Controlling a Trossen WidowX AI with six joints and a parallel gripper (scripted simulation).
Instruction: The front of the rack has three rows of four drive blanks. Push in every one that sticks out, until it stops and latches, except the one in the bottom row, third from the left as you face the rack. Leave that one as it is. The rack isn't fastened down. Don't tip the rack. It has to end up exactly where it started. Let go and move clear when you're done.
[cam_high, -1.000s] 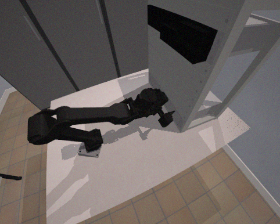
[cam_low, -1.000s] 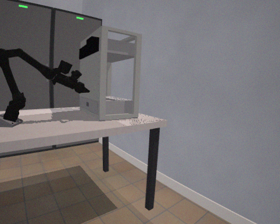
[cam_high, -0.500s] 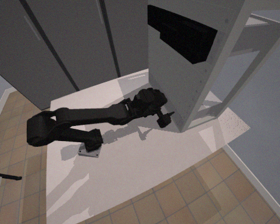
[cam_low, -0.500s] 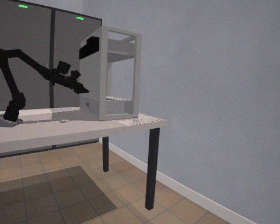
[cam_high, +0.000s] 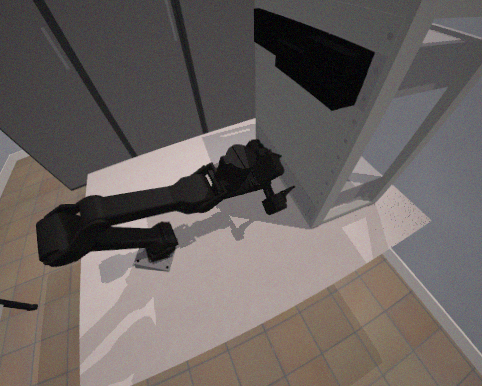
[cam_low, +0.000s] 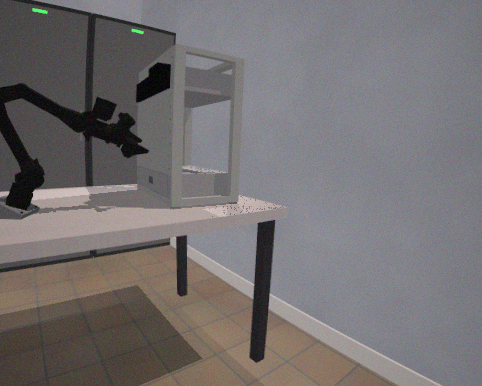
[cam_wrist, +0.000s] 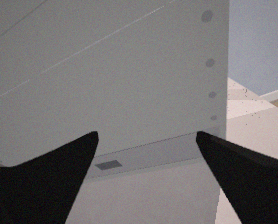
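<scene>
The tall grey rack (cam_high: 305, 135) (cam_low: 156, 120) (cam_wrist: 125, 85) stands upright on the table. A black block (cam_high: 320, 62) (cam_low: 155, 84) is high on its front face; its stepped outline is too dark to tell separate drive blanks, rows or which stick out. The block is outside the wrist view. My gripper (cam_high: 288, 178) (cam_low: 142, 142) (cam_wrist: 147, 135) is open and empty, in front of the plain lower part of the front face, well below the black block. Both fingertips show in the wrist view, against the rack's front. Whether they touch it cannot be told.
A low strip with a small dark rectangle (cam_low: 150, 179) (cam_wrist: 108, 164) runs along the rack's base. The rack's side is an open frame. Dark cabinets (cam_high: 125, 65) (cam_low: 45, 100) stand behind the table (cam_high: 240, 290) (cam_low: 75, 225). A blue-grey wall (cam_low: 350, 150) is beyond the rack.
</scene>
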